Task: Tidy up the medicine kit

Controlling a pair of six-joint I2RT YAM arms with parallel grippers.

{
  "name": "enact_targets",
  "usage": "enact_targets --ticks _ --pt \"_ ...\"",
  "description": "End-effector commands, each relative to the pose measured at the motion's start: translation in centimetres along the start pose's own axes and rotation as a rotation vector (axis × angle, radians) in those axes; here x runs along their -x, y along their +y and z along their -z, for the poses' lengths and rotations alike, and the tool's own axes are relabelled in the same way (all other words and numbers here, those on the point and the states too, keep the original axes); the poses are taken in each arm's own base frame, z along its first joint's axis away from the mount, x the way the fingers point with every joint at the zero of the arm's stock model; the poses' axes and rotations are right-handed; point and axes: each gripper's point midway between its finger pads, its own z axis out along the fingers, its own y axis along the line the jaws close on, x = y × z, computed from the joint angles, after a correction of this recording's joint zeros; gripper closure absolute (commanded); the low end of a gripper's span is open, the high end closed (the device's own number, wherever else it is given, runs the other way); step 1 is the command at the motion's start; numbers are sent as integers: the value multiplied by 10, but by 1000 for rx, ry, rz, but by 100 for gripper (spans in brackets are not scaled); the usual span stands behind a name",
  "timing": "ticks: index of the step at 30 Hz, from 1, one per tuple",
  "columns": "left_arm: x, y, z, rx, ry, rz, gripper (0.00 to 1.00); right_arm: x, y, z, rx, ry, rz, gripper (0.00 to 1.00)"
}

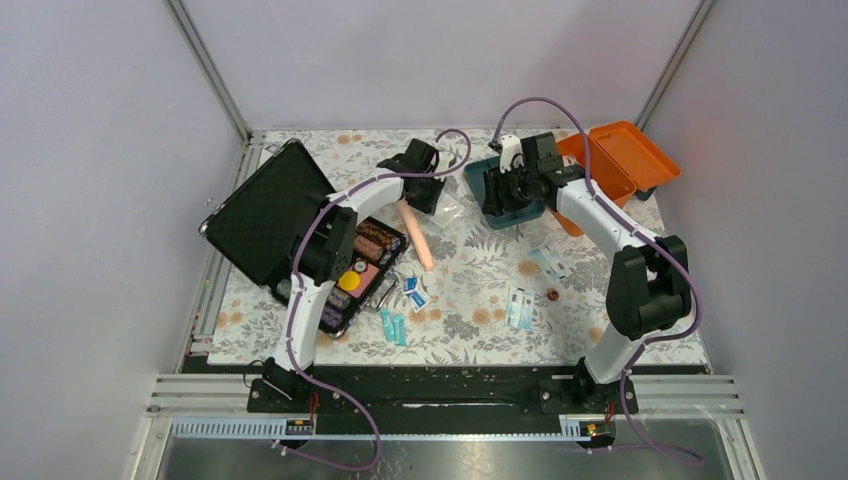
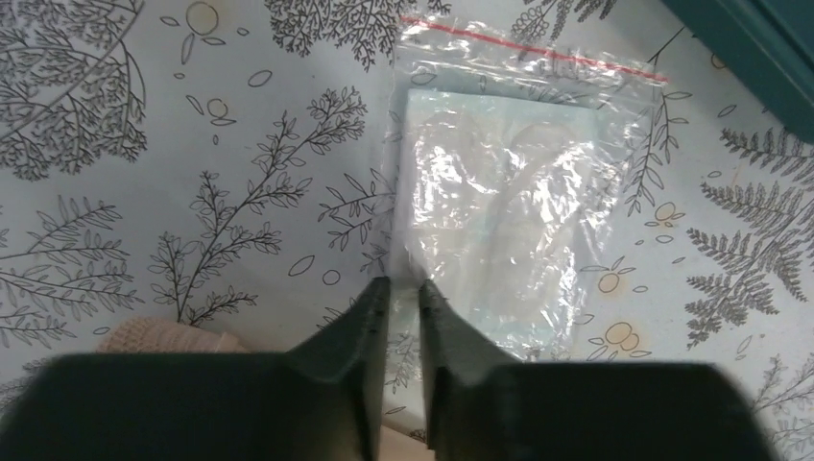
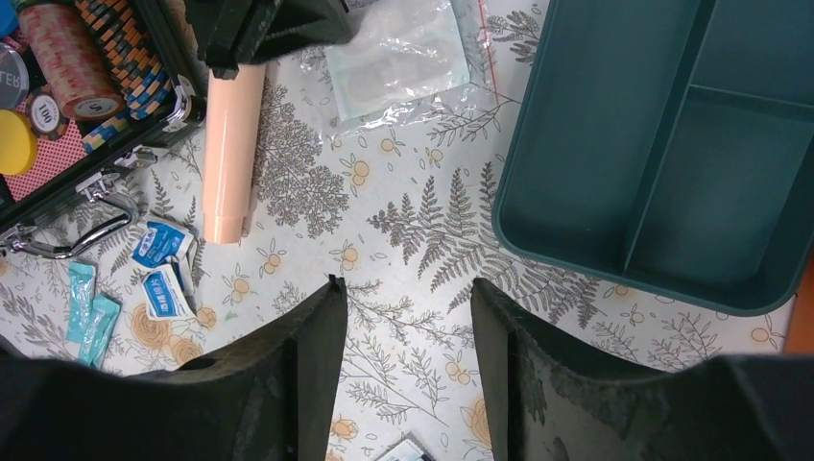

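— What takes the most of the surface (image 1: 470, 335)?

— The black case (image 1: 270, 215). It lies open along the left edge, its lid reaching that edge and the chip stacks (image 3: 86, 67) in the lower half. Next comes the medicine kit (image 1: 625, 158). The orange box sits with its lid open in the far right corner, close to both edges. Its dark teal tray (image 3: 653, 144) lies on the cloth just beside it, toward the middle.

— And the arms?

— The right hand (image 3: 408, 327) hangs above patterned cloth just off the tray's near left corner, fingers spread, nothing between them. The left hand (image 2: 403, 300) is at the left edge of a clear zip bag (image 2: 499, 192), its fingers a thin slit apart. Whether they pinch the plastic cannot be told.

— Where is there room to move?

— A strip of cloth runs between the peach roll (image 3: 230, 134) and the tray's rim, with the bag at its far end near the tray's corner. Toward the near edge, blue-and-white sachets (image 3: 158, 264) and teal sachets (image 3: 86, 307) lie beside the case. Flat packets (image 1: 520, 305) lie well apart on the right.
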Motion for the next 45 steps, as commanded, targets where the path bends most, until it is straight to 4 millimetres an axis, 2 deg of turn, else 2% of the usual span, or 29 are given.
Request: enact_targets --ticks 1,5,8,10,13,17,21,25,30,32,36,38,39,41,42,43,45 --pt "-25 1 0 -6 77 -4 98 18 8 14 18 -79 8 42" --pt "1 -3 16 -89 14 49 100 16 5 16 5 -78 35 43" --pt "30 -4 35 -112 -62 38 100 8 -7 21 -59 -41 50 43" --pt "44 -6 44 -131 -97 32 100 -5 -23 30 -136 16 56 42" --pt "57 -7 52 -153 -128 60 100 -45 -57 52 -263 153 -1 42" --pt "64 -8 55 -182 -144 93 100 -109 -100 79 -397 290 -116 42" --pt "64 -7 56 -199 -143 109 100 -155 -126 76 -444 347 -119 42" --pt "63 -5 58 -208 -142 131 100 -178 -146 67 -486 383 -101 42" --pt "61 -1 59 -204 -139 137 100 -187 -152 56 -480 440 -145 44" --pt "61 0 59 -202 -139 139 100 -174 -149 58 -484 414 -209 49" --pt "62 -1 63 -200 -148 138 100 -133 -115 45 -326 234 -383 54" --pt "61 -1 63 -199 -149 135 100 -138 -116 33 -324 202 -420 53" --pt "60 -1 63 -198 -146 136 100 -149 -121 27 -345 220 -426 53" --pt "60 -1 65 -194 -147 132 100 -167 -128 21 -362 270 -379 93" --pt "58 0 65 -191 -144 129 100 -171 -133 19 -376 277 -347 100" --pt "57 0 65 -189 -141 125 100 -176 -140 21 -396 282 -348 100" --pt "56 1 66 -186 -139 121 100 -178 -141 22 -380 280 -358 100"
